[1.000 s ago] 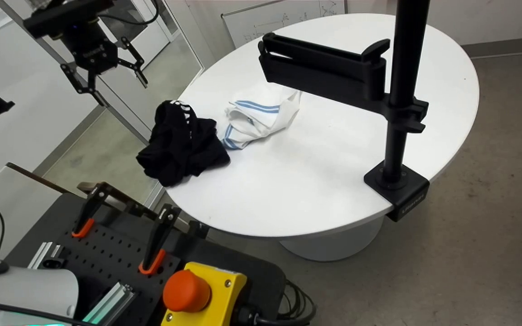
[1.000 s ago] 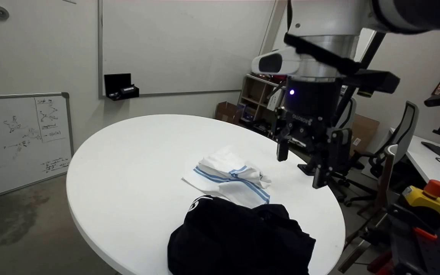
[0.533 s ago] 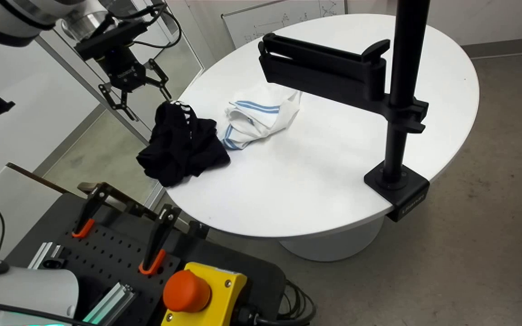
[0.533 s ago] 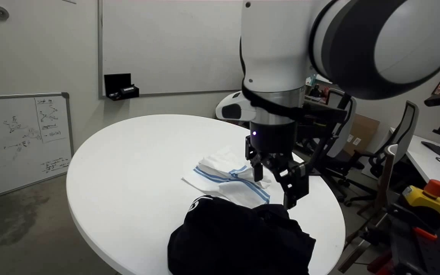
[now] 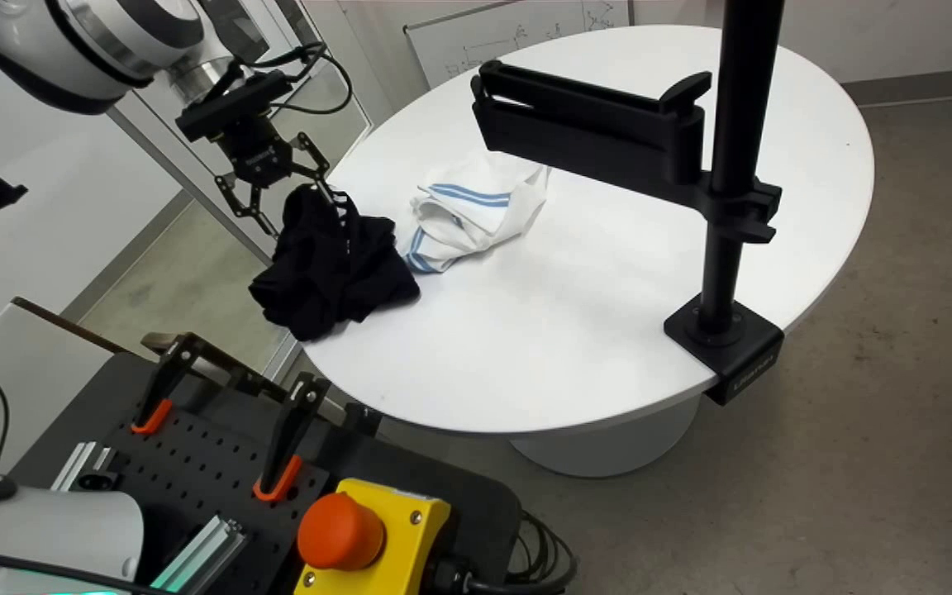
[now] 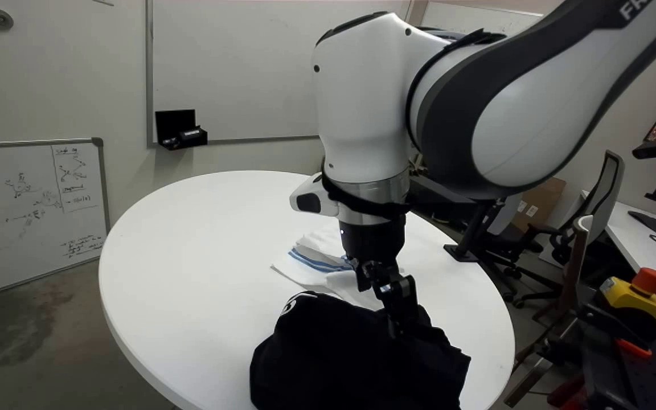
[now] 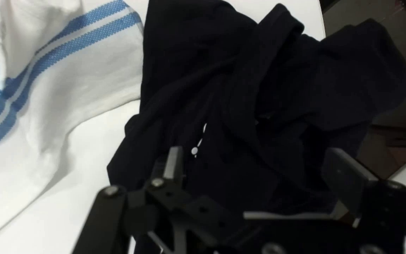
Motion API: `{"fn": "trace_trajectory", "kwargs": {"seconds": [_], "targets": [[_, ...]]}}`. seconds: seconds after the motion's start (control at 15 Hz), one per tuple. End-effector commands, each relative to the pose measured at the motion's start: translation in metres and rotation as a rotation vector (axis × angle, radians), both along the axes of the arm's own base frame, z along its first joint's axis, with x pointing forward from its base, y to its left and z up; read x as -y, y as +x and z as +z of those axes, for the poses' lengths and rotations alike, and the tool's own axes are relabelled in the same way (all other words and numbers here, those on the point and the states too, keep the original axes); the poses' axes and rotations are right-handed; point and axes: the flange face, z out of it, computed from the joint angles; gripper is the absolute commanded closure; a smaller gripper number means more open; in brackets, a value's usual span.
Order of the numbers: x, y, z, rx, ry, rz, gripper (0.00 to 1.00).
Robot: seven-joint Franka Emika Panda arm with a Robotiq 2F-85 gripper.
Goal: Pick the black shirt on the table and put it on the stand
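Find the shirt [image 5: 334, 273] bunched left of centre in an exterior view, on the worktop [image 5: 542, 355] yet partly spilling past the rim; probably put there for easy reach. Beside it, towards the middle of the frame, note the cloth [image 5: 476, 219], maybe there only as a distractor. At right, see the stand [image 5: 728, 202] fixed to the worktop's edge, presumably against tipping under load, with its bar [image 5: 583, 124] turned inward over the worktop, likely for draping a garment across. Not yet loaded with the shirt.

For the arm [image 6: 362, 102], trace a line from the upper right of the frame in an exterior view, bent over and pointing almost straight down above the shirt, at bottom centre. Looks set for a grasp from above. In the wrist view, see the end effector [image 7: 259, 167] with fingers [image 7: 174, 164] well apart, one left of centre, one towards lower right, and with the shirt's folds between and below but nothing clamped. Spread so, presumably, to straddle a thick bunch. Cannot tell of any contact between fingers and shirt. Next, probably calls for sinking slightly and gathering several layers.
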Motion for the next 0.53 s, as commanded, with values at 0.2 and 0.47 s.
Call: {"fn": "trace_trajectory", "kwargs": {"seconds": [0.2,0.47], "targets": [[-0.014,0.007,-0.028,0.054,-0.102,-0.139,0.0],[-0.018,0.005,-0.042,0.051,-0.125,-0.17,0.29]]}}
